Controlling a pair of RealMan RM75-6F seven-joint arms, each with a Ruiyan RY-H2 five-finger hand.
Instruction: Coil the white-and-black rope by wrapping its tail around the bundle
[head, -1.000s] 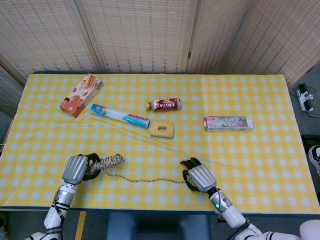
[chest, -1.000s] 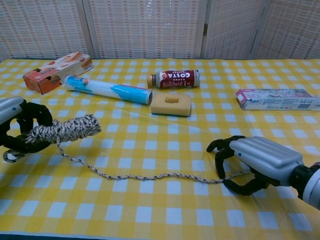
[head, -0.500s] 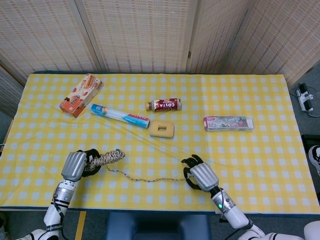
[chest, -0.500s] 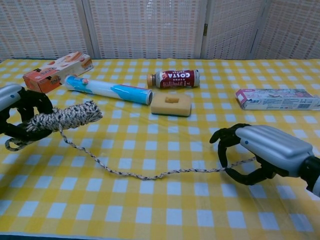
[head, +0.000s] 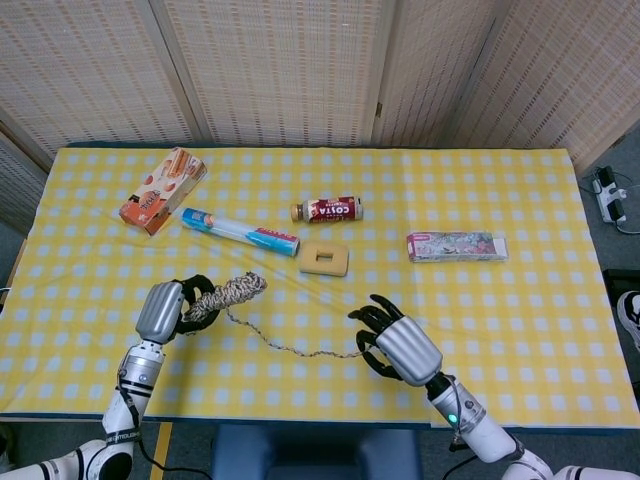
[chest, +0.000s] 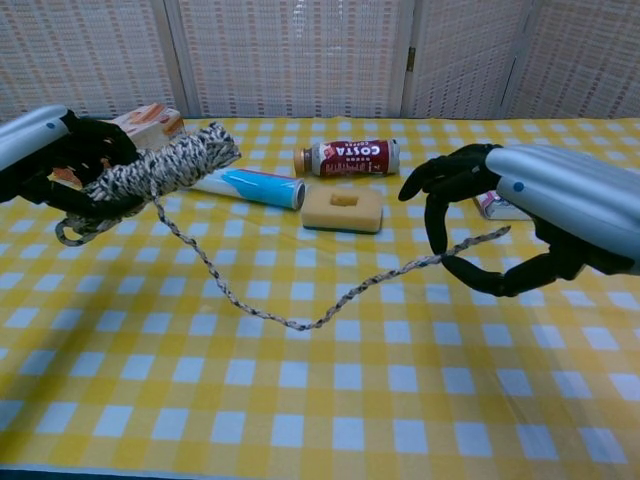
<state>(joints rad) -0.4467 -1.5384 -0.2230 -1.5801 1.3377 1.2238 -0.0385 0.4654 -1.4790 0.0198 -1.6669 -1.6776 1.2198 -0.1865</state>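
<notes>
The white-and-black rope bundle is gripped at its left end by my left hand, raised above the yellow checked table. A short loop hangs below that hand. The rope tail sags from the bundle above the cloth and rises to my right hand. That hand pinches the tail near its end between thumb and fingers, and the tip sticks out past the fingers. Both hands are off the table.
Behind the rope lie a blue-and-white tube, a tan sponge and a Costa bottle. An orange cracker box is at the far left, and a pink flat box is at the right. The table's front edge is close to both arms.
Both hands have risen off the table and moved forward, lifting the bundle and the tail's end. The tail, which lay flat, now hangs in a sag between them.
</notes>
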